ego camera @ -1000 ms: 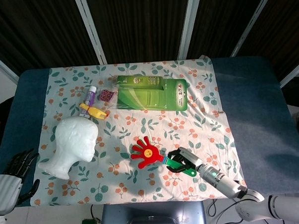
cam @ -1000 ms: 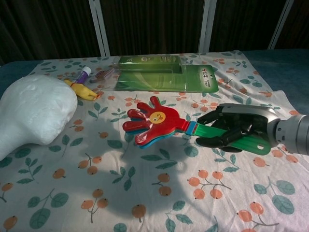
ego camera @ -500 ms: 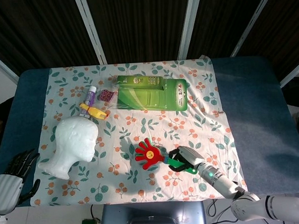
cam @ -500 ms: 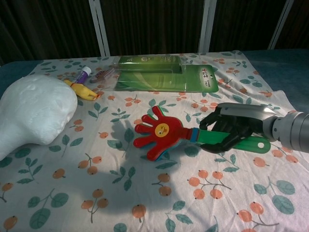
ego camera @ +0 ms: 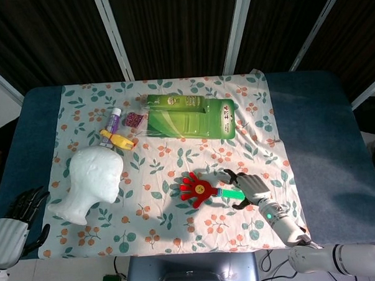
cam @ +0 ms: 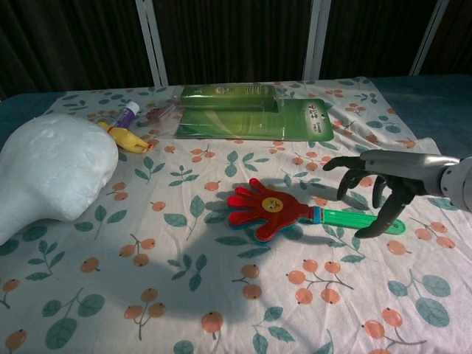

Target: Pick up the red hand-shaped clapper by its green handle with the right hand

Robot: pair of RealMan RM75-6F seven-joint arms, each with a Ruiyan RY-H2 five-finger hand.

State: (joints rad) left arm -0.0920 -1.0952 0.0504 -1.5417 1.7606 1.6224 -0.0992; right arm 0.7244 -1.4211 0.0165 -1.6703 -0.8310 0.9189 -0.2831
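Note:
The red hand-shaped clapper (cam: pixel 265 209) lies flat on the floral cloth, its green handle (cam: pixel 354 219) pointing right. In the head view the clapper (ego camera: pixel 198 188) and its handle (ego camera: pixel 230 193) sit near the cloth's front middle. My right hand (cam: pixel 380 177) hovers over the far end of the handle with fingers spread and arched, holding nothing; its fingertips (cam: pixel 371 230) come down beside the handle's end. The head view shows the same right hand (ego camera: pixel 252 186) just right of the handle. My left hand (ego camera: pixel 19 210) hovers off the cloth at the front left, fingers apart and empty.
A white foam head (cam: pixel 48 173) lies at the left. A green blister package (cam: pixel 251 118) sits at the back. A yellow toy (cam: pixel 129 139) and a purple tube (cam: pixel 129 113) lie at the back left. The blue table edge (ego camera: pixel 319 172) runs to the right of the cloth.
My right hand has let go of the green handle and opened. The clapper, held tilted before, now lies flat on the cloth, shifted to the right.

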